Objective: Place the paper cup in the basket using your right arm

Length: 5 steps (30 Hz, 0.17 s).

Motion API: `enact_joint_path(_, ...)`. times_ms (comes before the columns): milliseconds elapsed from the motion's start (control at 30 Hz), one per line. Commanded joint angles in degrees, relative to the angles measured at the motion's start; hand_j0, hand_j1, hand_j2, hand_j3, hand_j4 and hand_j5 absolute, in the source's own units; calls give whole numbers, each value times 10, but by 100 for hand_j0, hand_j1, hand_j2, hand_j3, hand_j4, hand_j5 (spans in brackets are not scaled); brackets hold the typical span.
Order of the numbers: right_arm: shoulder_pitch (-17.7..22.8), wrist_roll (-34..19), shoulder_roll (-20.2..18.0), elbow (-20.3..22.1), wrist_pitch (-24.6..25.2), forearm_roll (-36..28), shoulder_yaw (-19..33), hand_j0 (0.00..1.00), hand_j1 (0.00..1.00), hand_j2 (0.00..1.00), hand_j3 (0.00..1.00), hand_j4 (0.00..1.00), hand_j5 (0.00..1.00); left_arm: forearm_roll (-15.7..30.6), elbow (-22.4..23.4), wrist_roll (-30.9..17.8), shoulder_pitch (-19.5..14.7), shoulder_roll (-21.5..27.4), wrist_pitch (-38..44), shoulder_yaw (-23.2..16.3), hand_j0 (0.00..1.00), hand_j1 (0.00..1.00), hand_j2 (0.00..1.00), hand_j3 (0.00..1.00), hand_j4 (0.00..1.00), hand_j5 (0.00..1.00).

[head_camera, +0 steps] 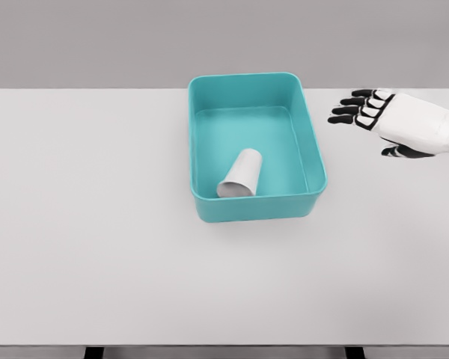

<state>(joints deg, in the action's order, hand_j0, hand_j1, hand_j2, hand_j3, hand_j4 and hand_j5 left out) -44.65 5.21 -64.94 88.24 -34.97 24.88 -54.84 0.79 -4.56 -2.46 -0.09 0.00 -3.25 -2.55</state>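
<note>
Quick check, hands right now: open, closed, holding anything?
Left hand: not in view.
Right hand: open, fingers spread, holding nothing.

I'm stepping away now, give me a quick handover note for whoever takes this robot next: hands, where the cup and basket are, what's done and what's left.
Right hand: open, fingers spread, holding nothing, above the table to the right of the basket.
Left hand: not in view.
Paper cup: lying on its side inside the teal basket, near the front wall.
Done: the cup is in the basket and released.
Left: nothing on the cup itself; probably just bring the right arm back to rest.
</note>
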Motion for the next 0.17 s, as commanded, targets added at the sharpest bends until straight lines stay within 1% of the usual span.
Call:
enact_joint_path(0,2,1,11,-2,0,-4,2,100,100,100,100,100,100,0,1,0,0,0,0,1,100,100,100,100,100,100)
enact_joint_path(133,5,0,11,-2,0,-4,2,100,100,100,100,100,100,3,1,0,0,0,0,3,100,100,100,100,100,100)
